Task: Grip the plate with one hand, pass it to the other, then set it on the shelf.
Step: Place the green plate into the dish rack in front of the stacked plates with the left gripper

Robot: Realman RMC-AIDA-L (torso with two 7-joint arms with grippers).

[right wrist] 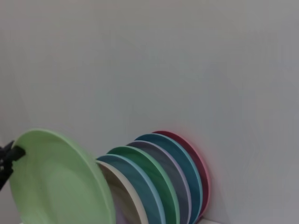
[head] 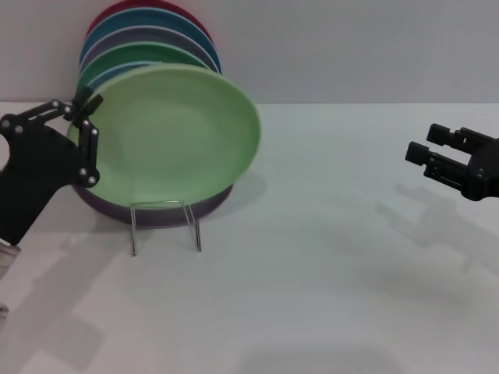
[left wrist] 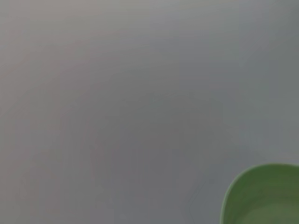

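The pale mint-green plate [head: 175,132] stands tilted at the front of a row of plates on the clear rack, above its thin front loop [head: 165,226]. My left gripper [head: 84,109] is at the plate's left rim and is shut on it. The plate also shows in the left wrist view [left wrist: 261,198] and in the right wrist view [right wrist: 56,182], where a black fingertip [right wrist: 13,153] sits on its rim. My right gripper [head: 429,144] is open and empty, hovering far to the right of the plate.
Behind the held plate stand several more plates [right wrist: 163,177]: cream, blue, dark green, lavender, teal and red. A purple plate [head: 156,210] shows under the mint one. A grey wall [head: 351,47] stands close behind. The white table [head: 312,273] stretches between the arms.
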